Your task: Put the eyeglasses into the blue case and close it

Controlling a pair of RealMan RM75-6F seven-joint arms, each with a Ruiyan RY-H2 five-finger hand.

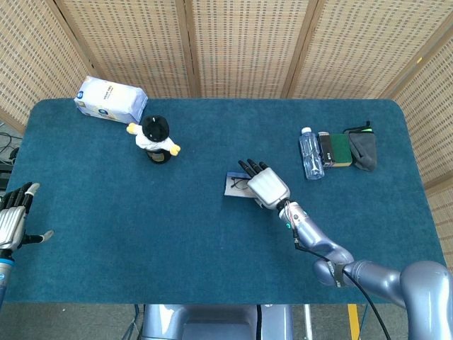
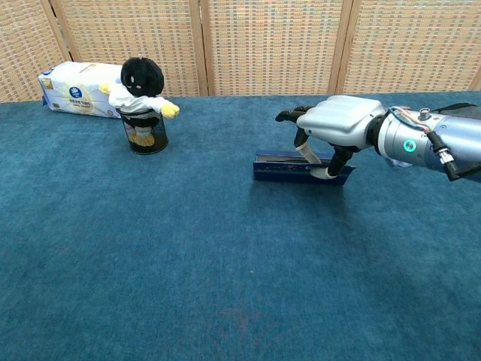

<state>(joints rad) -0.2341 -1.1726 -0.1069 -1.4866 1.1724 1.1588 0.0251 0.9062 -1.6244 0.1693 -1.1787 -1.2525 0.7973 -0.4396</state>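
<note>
The blue case (image 1: 229,178) lies open near the middle of the table, showing its pale lining. The dark-framed eyeglasses (image 1: 240,187) lie inside it. In the chest view the case (image 2: 284,170) is a low dark blue box, and the glasses are hard to make out there. My right hand (image 1: 267,188) (image 2: 342,124) covers the right half of the case, fingers reaching over its far side and thumb hooked on its near wall, gripping it. My left hand (image 1: 13,219) hangs open at the table's left edge, holding nothing.
A plush doll in a black mesh cup (image 1: 157,138) (image 2: 143,105) stands at the back left, with a tissue pack (image 1: 111,100) behind it. A water bottle (image 1: 311,154), a green book (image 1: 338,149) and a grey pouch (image 1: 363,150) lie at the back right.
</note>
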